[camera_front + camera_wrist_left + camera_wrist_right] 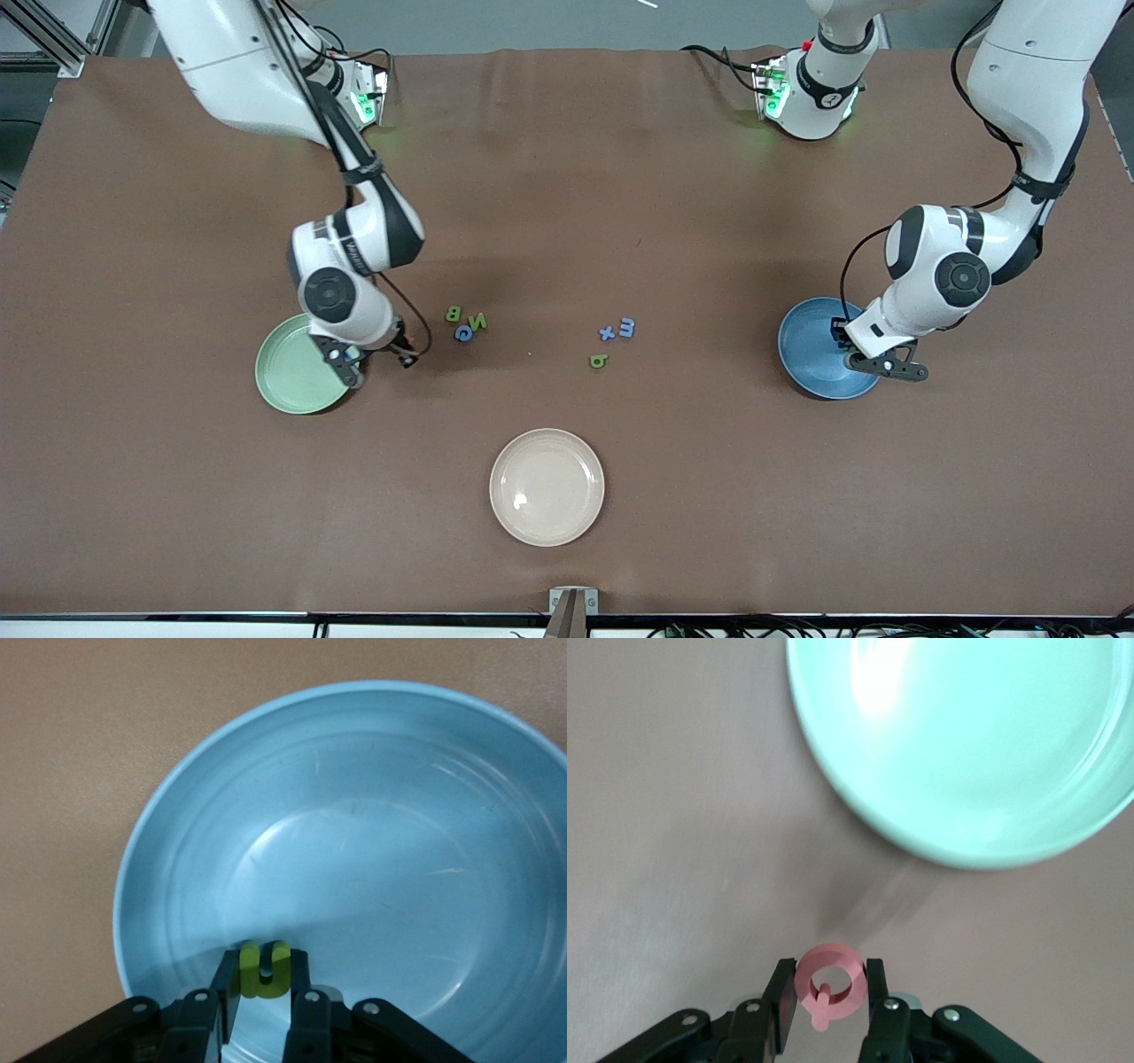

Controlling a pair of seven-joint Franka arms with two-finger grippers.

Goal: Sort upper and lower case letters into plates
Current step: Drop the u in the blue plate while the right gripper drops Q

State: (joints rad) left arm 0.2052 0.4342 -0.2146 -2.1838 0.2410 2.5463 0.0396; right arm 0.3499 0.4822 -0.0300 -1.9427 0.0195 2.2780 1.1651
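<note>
My left gripper hangs over the blue plate, shut on a yellow-green letter u; the left wrist view shows the bare blue plate under it. Over the table, beside the mint green plate, my right gripper is shut on a pink letter Q. The right wrist view has the green plate lying bare. Loose letters lie mid-table: a green B, a green N and a blue round letter in one group, a blue x, a blue m and a green b in another.
A cream-beige plate lies on the brown table cover, nearer to the front camera than the letters. Both arm bases stand along the table's back edge.
</note>
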